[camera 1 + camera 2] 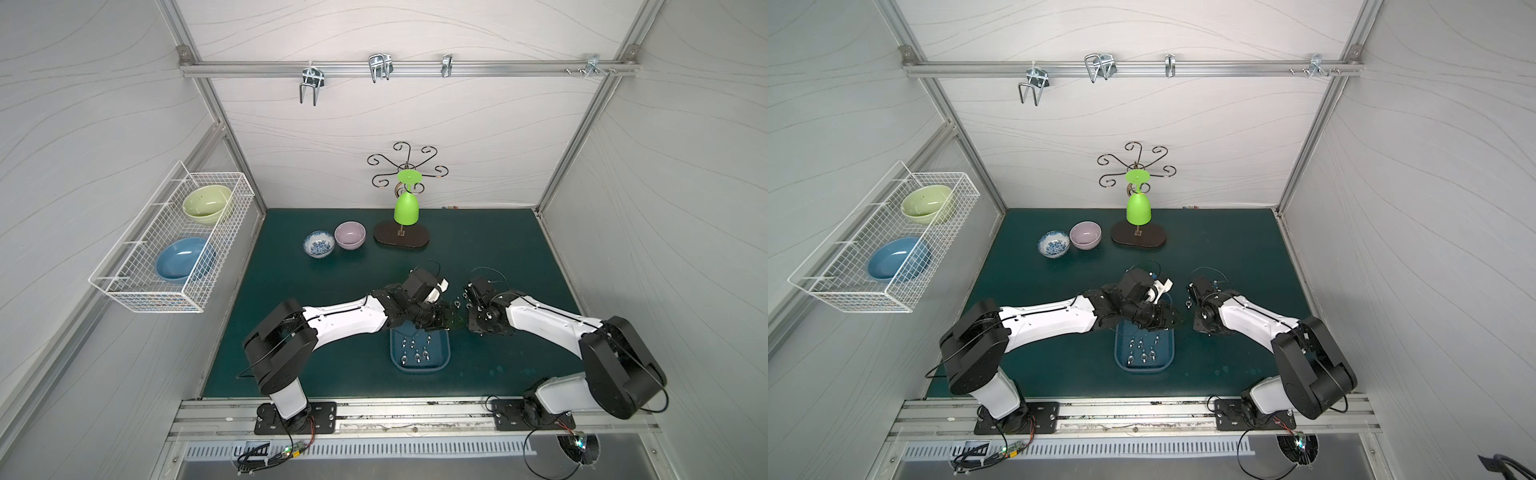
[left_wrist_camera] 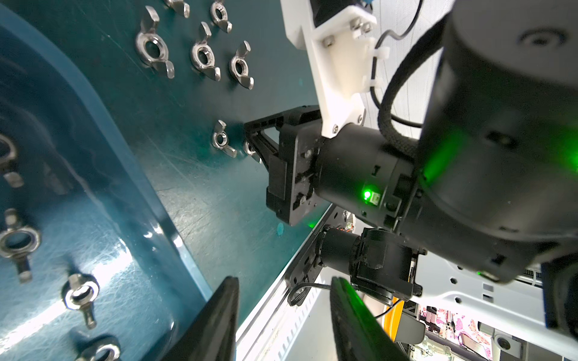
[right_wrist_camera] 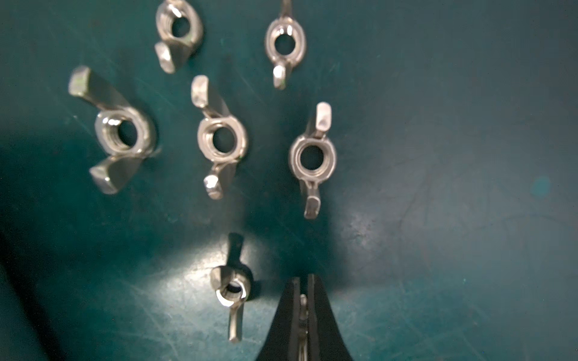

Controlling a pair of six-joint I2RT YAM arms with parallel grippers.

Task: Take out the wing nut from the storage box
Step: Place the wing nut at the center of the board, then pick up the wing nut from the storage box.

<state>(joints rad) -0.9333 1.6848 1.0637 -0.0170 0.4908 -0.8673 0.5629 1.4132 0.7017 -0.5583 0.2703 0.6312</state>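
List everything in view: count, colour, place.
storage box: one, blue, front middle of the mat.
wing nuts in the box: six showing, silver; the left arm hides part.
wing nuts on the mat: six, silver, beyond the box's far right corner.
patterned bowl: one, blue-and-white, back left of the mat.
lilac bowl: one, beside it.
wire basket: one, white, left wall; holds green bowl and blue bowl.
rack: one, black, back middle; green goblet hangs upside down on it.
hooks: four, silver, back-wall rail.
mat: one, dark green, cell floor.
left gripper: one, black, open, empty, above the box's right edge.
right gripper: one, black, shut on a seventh wing nut beside the loose ones.
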